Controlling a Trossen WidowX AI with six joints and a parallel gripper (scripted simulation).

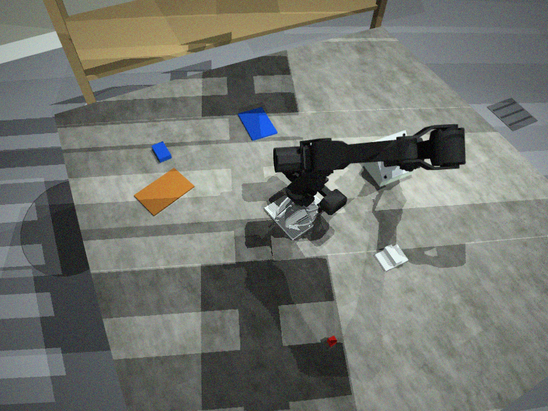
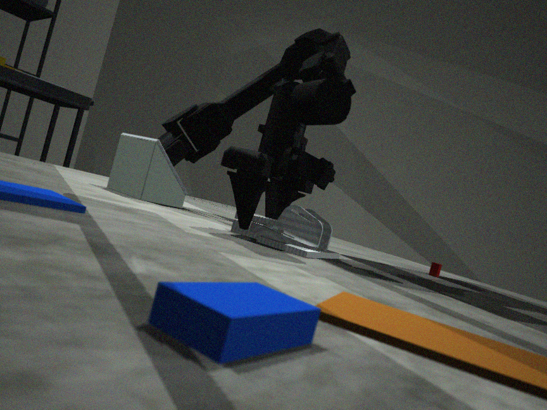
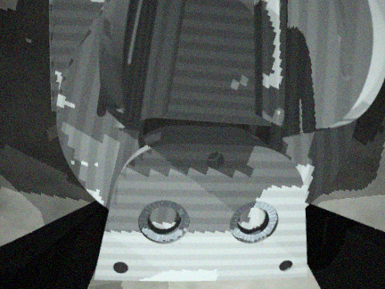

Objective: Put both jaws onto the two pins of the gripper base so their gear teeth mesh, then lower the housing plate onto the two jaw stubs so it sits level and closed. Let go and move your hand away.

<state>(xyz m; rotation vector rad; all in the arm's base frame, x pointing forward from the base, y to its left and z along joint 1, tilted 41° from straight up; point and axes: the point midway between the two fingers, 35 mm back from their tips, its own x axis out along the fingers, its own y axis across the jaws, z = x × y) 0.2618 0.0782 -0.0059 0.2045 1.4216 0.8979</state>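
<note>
My gripper (image 2: pixel 259 221) (image 3: pixel 200 210) points down, one finger at each side edge of the pale housing plate (image 3: pixel 205 254), and is shut on it. The plate has a rounded far end, two ringed round openings and two small dark holes. It lies over the near ends of the jaws. The left jaw (image 3: pixel 82 138) and the right jaw (image 3: pixel 345 89) curve away beyond it; one tall curved jaw (image 2: pixel 326 233) also shows in the exterior view. The gripper base (image 1: pixel 284 228) (image 2: pixel 309 254) lies flat under them. Gear teeth and pins are hidden; I cannot tell whether the plate is level or fully down.
A small white ribbed block (image 1: pixel 391 257) and a tiny red piece (image 1: pixel 332 340) (image 2: pixel 435 269) lie apart. A blue block (image 1: pixel 161 151) (image 2: pixel 238 309), a blue slab (image 1: pixel 257 123) (image 2: pixel 39 197) and an orange slab (image 1: pixel 163 191) (image 2: pixel 423 331) lie beyond the base. The arm's pale mount (image 2: pixel 145 172) stands behind.
</note>
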